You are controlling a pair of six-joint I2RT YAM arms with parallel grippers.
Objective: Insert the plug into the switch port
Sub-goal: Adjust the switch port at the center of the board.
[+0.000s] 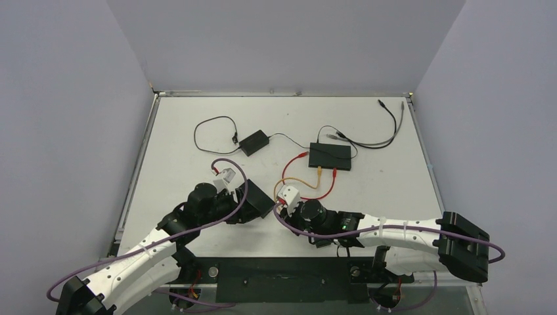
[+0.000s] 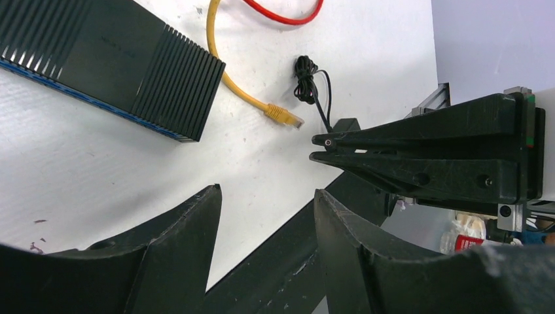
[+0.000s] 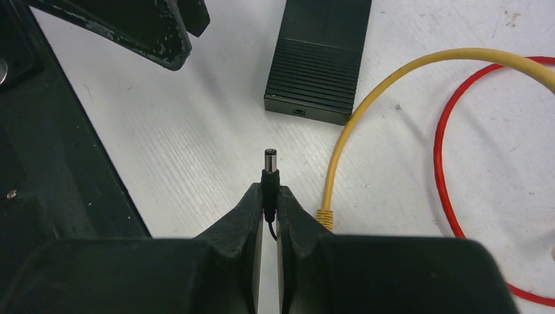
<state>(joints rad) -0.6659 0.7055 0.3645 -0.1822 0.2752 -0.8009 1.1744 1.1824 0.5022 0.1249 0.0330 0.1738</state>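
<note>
My right gripper [image 3: 270,190] is shut on a small black barrel plug [image 3: 269,162], whose metal tip points forward just above the table. The black ribbed switch [image 3: 321,59] lies ahead and slightly right of the plug, its narrow near end carrying a small socket, with a gap between them. In the top view the switch [image 1: 330,155] sits mid-table and the right gripper [image 1: 284,205] is near the front centre. My left gripper [image 2: 266,189] is open and empty, facing the right gripper [image 2: 315,147] at close range. The switch [image 2: 98,65] shows upper left in the left wrist view.
A yellow cable with a loose plug end [image 2: 285,116] and a red cable loop [image 3: 445,163] lie right of the held plug. A black power adapter [image 1: 253,142] with thin wires sits mid-left. Grey cables [image 1: 374,134] lie back right. A black base plate [image 1: 289,279] runs along the near edge.
</note>
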